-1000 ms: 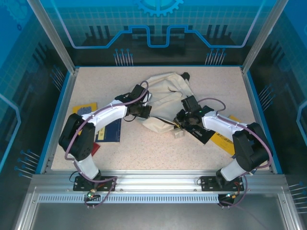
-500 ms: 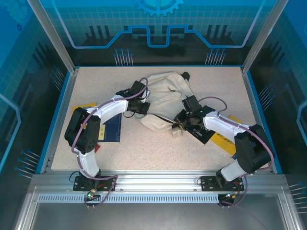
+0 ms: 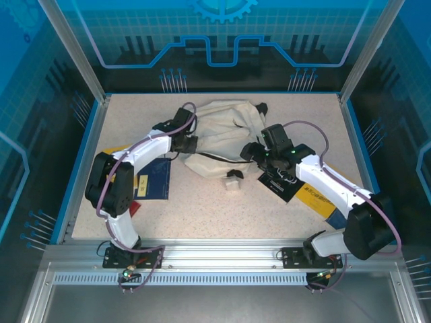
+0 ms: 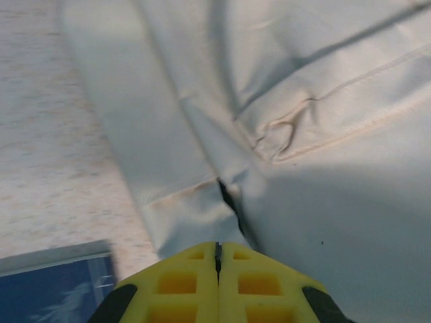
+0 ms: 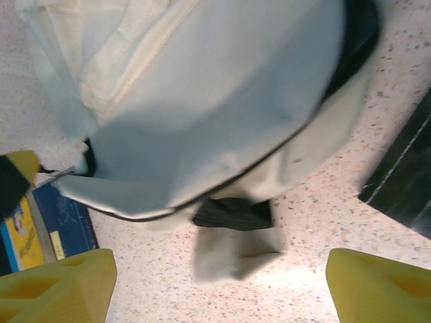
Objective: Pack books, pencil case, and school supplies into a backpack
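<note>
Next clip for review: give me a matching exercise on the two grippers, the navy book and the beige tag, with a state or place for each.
Things:
1. left gripper
2. right gripper
3. navy book
4. beige tag

States or places:
A. jaws wide apart
B. on the table, just off the near side of the backpack
C. jaws closed on cream fabric
D. flat on the table by the left arm

Pairs: 1-C, 2-A, 3-D, 4-B
</note>
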You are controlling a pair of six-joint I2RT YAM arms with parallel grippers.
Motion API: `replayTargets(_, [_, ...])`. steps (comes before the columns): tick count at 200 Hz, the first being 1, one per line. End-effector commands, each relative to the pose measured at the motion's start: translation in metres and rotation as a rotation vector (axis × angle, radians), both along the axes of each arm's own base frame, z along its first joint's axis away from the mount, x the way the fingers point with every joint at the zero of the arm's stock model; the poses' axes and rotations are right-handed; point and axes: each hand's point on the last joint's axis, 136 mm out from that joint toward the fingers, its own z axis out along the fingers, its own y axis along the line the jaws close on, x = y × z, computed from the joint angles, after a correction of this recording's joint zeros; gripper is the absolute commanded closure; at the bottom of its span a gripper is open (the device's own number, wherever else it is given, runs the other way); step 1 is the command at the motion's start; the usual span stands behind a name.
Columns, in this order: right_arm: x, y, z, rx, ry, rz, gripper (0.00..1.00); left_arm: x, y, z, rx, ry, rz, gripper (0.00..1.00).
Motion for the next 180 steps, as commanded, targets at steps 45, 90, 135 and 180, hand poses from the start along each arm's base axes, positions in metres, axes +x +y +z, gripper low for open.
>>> replayTargets(45, [0.004, -0.036, -0.020, -0.137, 0.068, -0.007, 0.17, 0.013, 0.021, 0.046, -0.160, -0.062, 0.188, 0.42])
replayTargets(90, [0.011, -0.048, -0.048, -0.205, 0.154, -0.016, 0.17, -0.014, -0.023, 0.096, -0.472, -0.076, 0.092, 0.19])
replayTargets(135, [0.022, -0.069, -0.088, -0.268, 0.257, -0.007, 0.18, -0.042, -0.034, 0.104, -0.585, -0.038, 0.075, 0.01])
replayTargets(180, [0.025, -0.060, -0.118, -0.295, 0.340, 0.075, 0.21, -0.057, -0.031, 0.101, -0.595, -0.025, 0.078, 0.01])
